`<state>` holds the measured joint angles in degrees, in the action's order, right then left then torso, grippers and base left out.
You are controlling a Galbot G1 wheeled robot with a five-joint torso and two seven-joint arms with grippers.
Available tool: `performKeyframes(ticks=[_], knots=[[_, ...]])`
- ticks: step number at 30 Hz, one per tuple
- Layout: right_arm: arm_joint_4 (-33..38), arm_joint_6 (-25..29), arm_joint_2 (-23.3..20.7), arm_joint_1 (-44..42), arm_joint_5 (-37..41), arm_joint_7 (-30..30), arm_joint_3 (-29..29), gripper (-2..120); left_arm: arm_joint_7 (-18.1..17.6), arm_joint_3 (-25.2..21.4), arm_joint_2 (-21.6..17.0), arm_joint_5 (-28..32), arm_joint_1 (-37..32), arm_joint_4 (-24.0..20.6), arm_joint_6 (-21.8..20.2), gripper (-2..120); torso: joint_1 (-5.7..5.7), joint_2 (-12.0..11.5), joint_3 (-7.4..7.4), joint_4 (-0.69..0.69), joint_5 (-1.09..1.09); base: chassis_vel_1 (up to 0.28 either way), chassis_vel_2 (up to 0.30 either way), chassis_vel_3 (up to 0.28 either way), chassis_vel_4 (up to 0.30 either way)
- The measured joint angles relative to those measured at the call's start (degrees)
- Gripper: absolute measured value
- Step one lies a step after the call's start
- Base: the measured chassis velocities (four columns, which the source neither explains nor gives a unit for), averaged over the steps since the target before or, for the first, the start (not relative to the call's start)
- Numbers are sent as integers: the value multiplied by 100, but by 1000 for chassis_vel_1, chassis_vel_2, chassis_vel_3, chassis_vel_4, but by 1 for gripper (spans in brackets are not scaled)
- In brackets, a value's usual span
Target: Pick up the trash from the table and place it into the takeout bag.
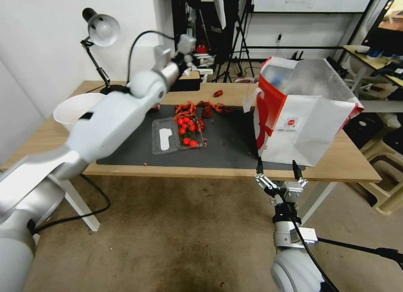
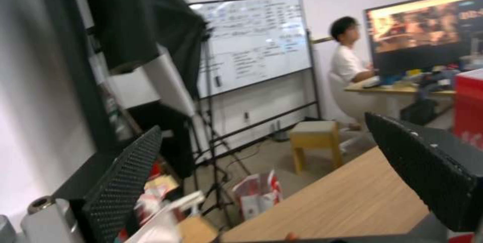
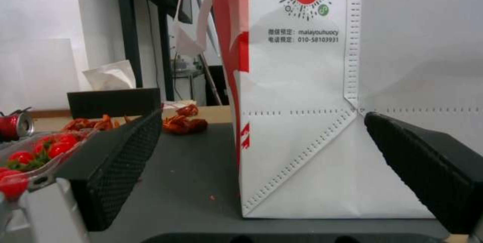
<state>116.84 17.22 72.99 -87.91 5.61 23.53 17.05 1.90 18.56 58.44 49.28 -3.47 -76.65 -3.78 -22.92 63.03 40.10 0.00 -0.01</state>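
The takeout bag (image 1: 302,124) stands open on the right of the table (image 1: 348,168), its foil lining showing. Trash lies on the dark mat (image 1: 226,147): red shell scraps (image 1: 197,108), one loose red piece (image 1: 218,93) and a clear plastic box of small tomatoes (image 1: 178,134). A crushed red can (image 3: 13,124) lies beyond the box. My left gripper (image 1: 195,59) is raised over the table's far edge, open and holding nothing (image 2: 262,182). My right gripper (image 1: 279,170) is open just below the front edge, facing the bag's white front (image 3: 302,84).
A white bowl (image 1: 73,109) and a desk lamp (image 1: 100,29) sit at the table's left end. A black tissue box (image 3: 113,101) stands at the back. Tripods crowd the floor behind, and plastic stools (image 1: 386,157) stand to the right.
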Motion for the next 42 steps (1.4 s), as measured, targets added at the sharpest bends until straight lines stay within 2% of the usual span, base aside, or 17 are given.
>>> performKeyframes(ticks=[5,10,12,14,20,21,23,34,36,37,38,39,40,41,42], knots=[[0,0,14,-11,-17,-1,-19,100,-100,-394,-250,28,-400,-330,-80,100,0,0,0,0,-1,0,0,0,0],[-2,3,19,-11,-25,-1,-24,100,-125,-609,-356,28,-642,-481,-93,100,0,0,-1,-1,4,0,0,0,0],[-4,5,18,-14,-28,-1,-26,100,-141,-774,-445,27,-854,-594,-107,100,1,0,0,0,-4,0,0,0,0],[-5,6,18,-13,-29,-2,-28,100,-151,-949,-537,7,-1096,-718,-108,100,0,0,0,0,-1,0,0,0,0],[-6,6,18,-12,-31,-2,-27,100,-151,-1044,-580,-13,-1249,-787,-108,100,0,0,0,0,4,0,0,0,0],[-14,8,15,-13,-37,-2,-30,100,-151,-1274,-655,-87,-1637,-933,-110,100,1,0,0,1,-6,0,0,0,0],[-21,9,17,-12,-43,-2,-41,100,-151,-1468,-691,-154,-1941,-1064,-107,100,1,0,0,-1,2,0,0,0,0],[-36,22,22,-16,-62,-4,-55,100,-201,-2075,-756,-388,-2843,-1442,-88,100,1,-1,0,4,-3,0,0,0,0],[-37,28,24,-20,-64,-5,-56,100,-226,-2243,-757,-505,-2968,-1585,-38,100,1,-1,1,-6,2,0,0,0,0],[-37,28,24,-20,-64,-5,-56,100,-226,-2243,-757,-505,-2968,-1585,-38,100,1,-1,1,-6,2,0,0,0,0],[-40,30,24,-25,-65,-5,-54,100,-260,-2477,-759,-641,-3200,-1771,57,100,-1,0,0,-9,5,0,0,0,0],[-40,34,25,-28,-65,-5,-55,100,-299,-2691,-747,-783,-3572,-1927,107,100,0,0,0,-2,6,0,0,0,0],[-42,38,27,-30,-65,-5,-57,100,-329,-2865,-729,-856,-3873,-2059,120,100,0,-1,1,2,-9,0,0,0,0],[-42,38,27,-30,-65,-5,-57,100,-329,-2865,-729,-856,-3873,-2059,120,100,0,-1,1,2,-9,0,0,0,0],[-50,47,39,-30,-66,-6,-62,100,-360,-3093,-697,-936,-4198,-2227,145,100,1,0,-1,2,3,0,0,0,0]])
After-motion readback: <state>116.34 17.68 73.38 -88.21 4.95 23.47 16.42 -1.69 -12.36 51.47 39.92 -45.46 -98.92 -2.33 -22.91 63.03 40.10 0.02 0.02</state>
